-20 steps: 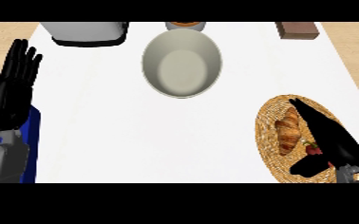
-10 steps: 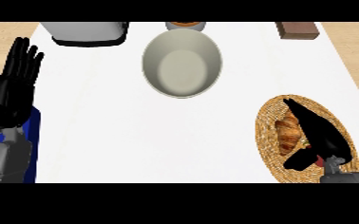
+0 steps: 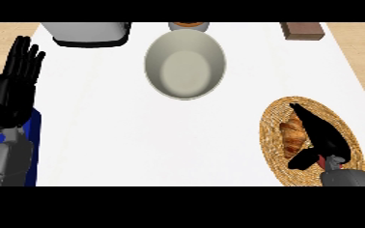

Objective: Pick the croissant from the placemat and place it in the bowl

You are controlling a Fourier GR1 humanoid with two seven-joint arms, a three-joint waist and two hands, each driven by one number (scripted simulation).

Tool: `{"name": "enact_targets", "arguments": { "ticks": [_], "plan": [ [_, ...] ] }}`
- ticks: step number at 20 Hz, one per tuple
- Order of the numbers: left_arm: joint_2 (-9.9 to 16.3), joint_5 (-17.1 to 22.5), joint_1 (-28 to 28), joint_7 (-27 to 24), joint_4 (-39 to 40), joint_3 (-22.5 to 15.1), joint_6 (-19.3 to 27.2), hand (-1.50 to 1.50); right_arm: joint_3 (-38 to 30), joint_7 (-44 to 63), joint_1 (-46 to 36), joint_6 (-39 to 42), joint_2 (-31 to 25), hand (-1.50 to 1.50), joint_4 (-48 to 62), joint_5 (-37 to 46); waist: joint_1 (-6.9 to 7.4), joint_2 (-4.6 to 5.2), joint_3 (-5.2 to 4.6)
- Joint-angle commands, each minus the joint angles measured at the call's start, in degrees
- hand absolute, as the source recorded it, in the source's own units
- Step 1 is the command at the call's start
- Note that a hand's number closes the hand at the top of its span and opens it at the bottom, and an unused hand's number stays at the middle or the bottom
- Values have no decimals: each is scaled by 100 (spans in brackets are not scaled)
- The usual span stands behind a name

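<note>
On the placemat (image 3: 274,125), the golden croissant (image 3: 292,136) is flanked by the right robot hand (image 3: 322,139), fingers straight, thumb spread.

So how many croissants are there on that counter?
1. The croissant lies on the round woven placemat at the counter's right, beside the right hand. The bowl holds none. The hand may hide part of the mat.
</note>
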Motion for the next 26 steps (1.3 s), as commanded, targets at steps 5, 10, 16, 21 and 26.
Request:
{"name": "enact_targets", "arguments": {
  "ticks": [5, 10, 16, 21, 26],
  "plan": [
    [-46, -140, 10, 370, -351, -41, 116, 0, -131, -797, -46, -580, -132, 150, 203, 245, -4, -3, 4],
    [-103, -6, 133, 103, -145, 75, -147, 0, -127, -896, -222, -783, -11, 150, 490, 524, -1, -2, 2],
    [-129, -79, -312, -4, -54, -181, -234, 0, 209, -2329, -1958, 197, -1127, 150, 1227, 551, 718, 260, 23],
    [-263, -61, -508, 36, -118, -426, -338, 0, 459, -3531, -2681, 472, -1746, 150, 1564, 622, 1096, 429, 46],
    [-303, -66, -657, 71, -142, -476, -313, 0, 244, -4678, -3398, 405, -2245, 150, 2201, 441, 1112, 412, 63]
  ]
}}
